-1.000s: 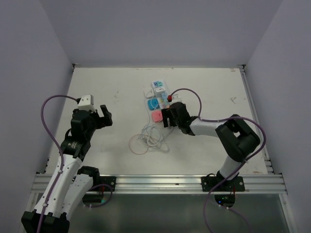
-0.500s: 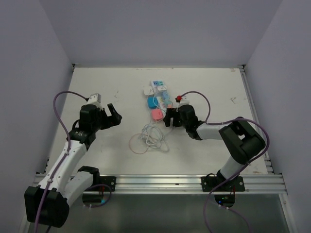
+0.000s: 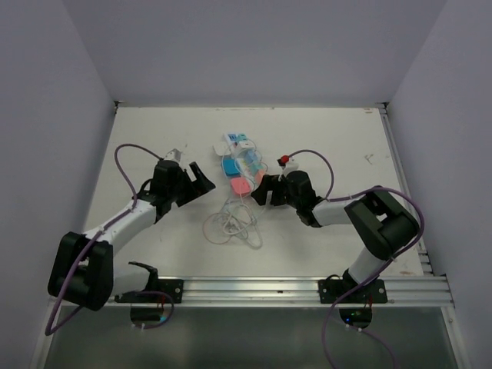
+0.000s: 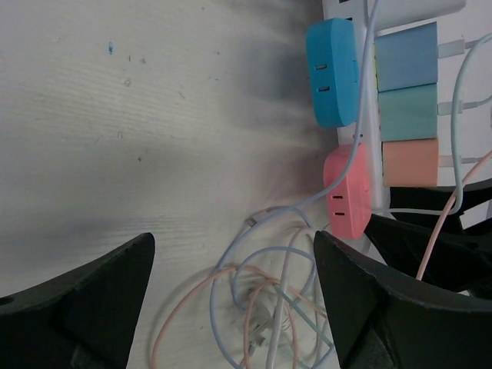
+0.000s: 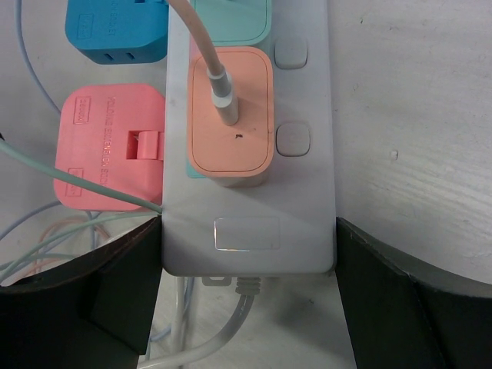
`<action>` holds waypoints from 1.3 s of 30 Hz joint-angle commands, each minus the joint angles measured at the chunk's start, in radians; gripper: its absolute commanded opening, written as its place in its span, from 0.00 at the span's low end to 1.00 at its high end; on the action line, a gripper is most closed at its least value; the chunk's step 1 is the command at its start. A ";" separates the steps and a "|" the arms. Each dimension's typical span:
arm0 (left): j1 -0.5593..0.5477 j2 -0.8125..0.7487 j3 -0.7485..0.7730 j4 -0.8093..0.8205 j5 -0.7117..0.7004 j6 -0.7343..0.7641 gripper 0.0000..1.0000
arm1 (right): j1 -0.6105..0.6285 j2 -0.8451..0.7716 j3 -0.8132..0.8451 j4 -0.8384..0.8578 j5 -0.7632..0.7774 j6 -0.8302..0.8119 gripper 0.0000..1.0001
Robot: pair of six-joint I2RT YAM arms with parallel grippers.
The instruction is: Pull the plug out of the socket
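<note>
The socket point(image 3: 244, 157), a long white power strip, lies mid-table with several pastel plugs in it. In the right wrist view the socket point(image 5: 250, 231) carries an orange plug cube point(image 5: 231, 115) on top, with a pink plug point(image 5: 111, 146) and a blue plug point(image 5: 115, 31) on its left side. My right gripper point(image 5: 250, 286) is shut on the socket's cord end, one finger on each side; it also shows in the top view point(image 3: 261, 189). My left gripper point(image 3: 202, 178) is open and empty, left of the strip. In the left wrist view it point(image 4: 231, 307) hangs over the cable tangle, near the pink plug point(image 4: 347, 192).
A tangle of thin pastel cables point(image 3: 231, 223) lies in front of the strip, and shows in the left wrist view point(image 4: 277, 300). A white plug point(image 3: 228, 140) sits at the strip's far end. The strip's thick white cord point(image 5: 207, 350) leaves beneath my right gripper.
My left arm has reached right and forward, bringing its open gripper close to the strip. The strip, held by my right gripper, has shifted a little left.
</note>
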 commanded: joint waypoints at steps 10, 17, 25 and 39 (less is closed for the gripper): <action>-0.035 0.258 0.084 0.240 -0.048 -0.093 0.73 | 0.018 0.035 -0.016 -0.022 -0.004 -0.003 0.00; -0.037 0.379 0.105 0.361 -0.015 -0.085 0.72 | 0.028 0.052 -0.005 -0.022 -0.005 -0.010 0.00; -0.037 0.329 0.030 0.508 0.065 -0.087 0.71 | 0.031 0.060 0.001 -0.026 -0.001 -0.015 0.00; -0.055 0.317 0.004 0.587 0.177 -0.148 0.73 | 0.035 0.071 0.010 -0.039 0.002 -0.017 0.00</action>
